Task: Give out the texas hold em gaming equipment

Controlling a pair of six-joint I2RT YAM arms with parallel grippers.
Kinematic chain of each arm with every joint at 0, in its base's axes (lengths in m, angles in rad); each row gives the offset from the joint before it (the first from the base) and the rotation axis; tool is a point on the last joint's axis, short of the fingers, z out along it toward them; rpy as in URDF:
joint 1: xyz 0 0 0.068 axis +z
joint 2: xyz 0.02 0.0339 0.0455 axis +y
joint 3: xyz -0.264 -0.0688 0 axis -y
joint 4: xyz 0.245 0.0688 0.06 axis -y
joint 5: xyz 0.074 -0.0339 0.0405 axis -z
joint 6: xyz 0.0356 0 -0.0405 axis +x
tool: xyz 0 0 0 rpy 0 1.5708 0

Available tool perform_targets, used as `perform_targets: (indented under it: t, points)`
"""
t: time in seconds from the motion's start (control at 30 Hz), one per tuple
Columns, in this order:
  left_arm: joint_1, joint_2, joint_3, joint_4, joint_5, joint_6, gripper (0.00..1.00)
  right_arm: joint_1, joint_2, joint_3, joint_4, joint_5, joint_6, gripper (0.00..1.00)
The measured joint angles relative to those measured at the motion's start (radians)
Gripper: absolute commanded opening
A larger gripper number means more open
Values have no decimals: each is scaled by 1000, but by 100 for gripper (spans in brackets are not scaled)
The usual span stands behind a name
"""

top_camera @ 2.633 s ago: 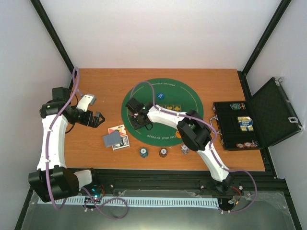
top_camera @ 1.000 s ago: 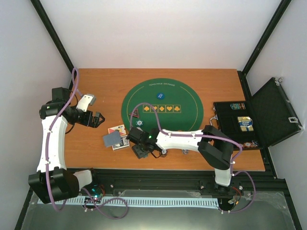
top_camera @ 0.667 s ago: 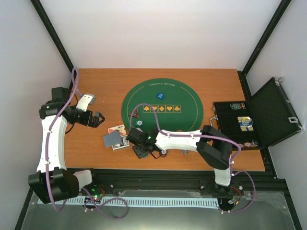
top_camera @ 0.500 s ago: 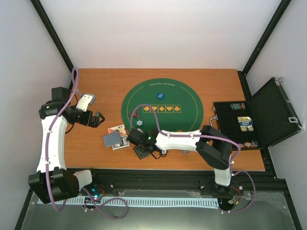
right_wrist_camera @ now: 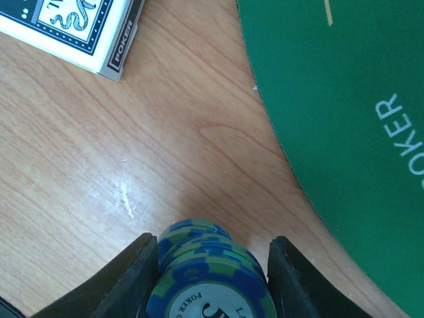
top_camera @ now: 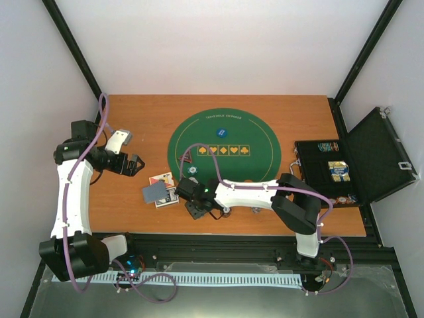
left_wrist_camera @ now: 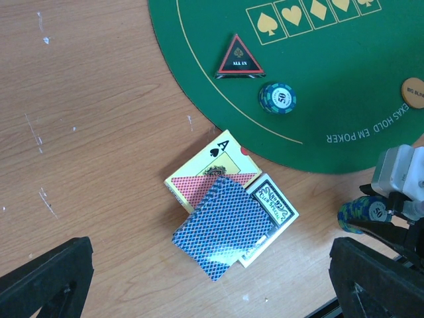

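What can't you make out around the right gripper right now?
Right wrist view: the chip stack is cut off by the bottom edge, so the chip count is unclear.
Top view: the case contents are too small to read.

**Top view with wrist details.** The mat [top_camera: 258, 126] lies on the table [top_camera: 139, 119], toward its far side. The case [top_camera: 381, 149] sits at the table's right edge, apart from the mat, its lid thrown out to the right. On the mat's near-left part stands the triangular marker [left_wrist_camera: 240, 64], with a short chip [left_wrist_camera: 277, 98] stack nearer the mat's edge. A disc [top_camera: 222, 132] lies behind the printed suit row. Off the mat, just beside its near-left edge, a face-down card pile [left_wrist_camera: 225, 225] overlaps two card [left_wrist_camera: 199, 179] boxes. Right of these, on bare table, a chip stack [right_wrist_camera: 209, 278] stands between the right gripper's [right_wrist_camera: 211, 281] fingers, both against its sides.
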Motion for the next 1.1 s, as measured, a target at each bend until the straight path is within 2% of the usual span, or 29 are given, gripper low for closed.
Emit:
perform_targets:
  t: [0.43, 0.57, 0.8, 0.93, 1.1]
  points:
    - [0, 2, 16, -6, 5, 0, 100, -30, -97, 123, -98, 20, -35, 24]
    - [0, 3, 26, -11, 5, 0, 100, -140, -115, 147, -108, 16, -68, 24]
    - [0, 10, 31, -13, 9, 0, 100, -452, -62, 257, -109, 5, -147, 24]
    - [0, 17, 31, -15, 10, 0, 100, -559, 68, 389, -105, -1, -189, 24]
    - [0, 24, 33, -18, 12, 0, 100, -625, 273, 546, -114, -22, -217, 24]
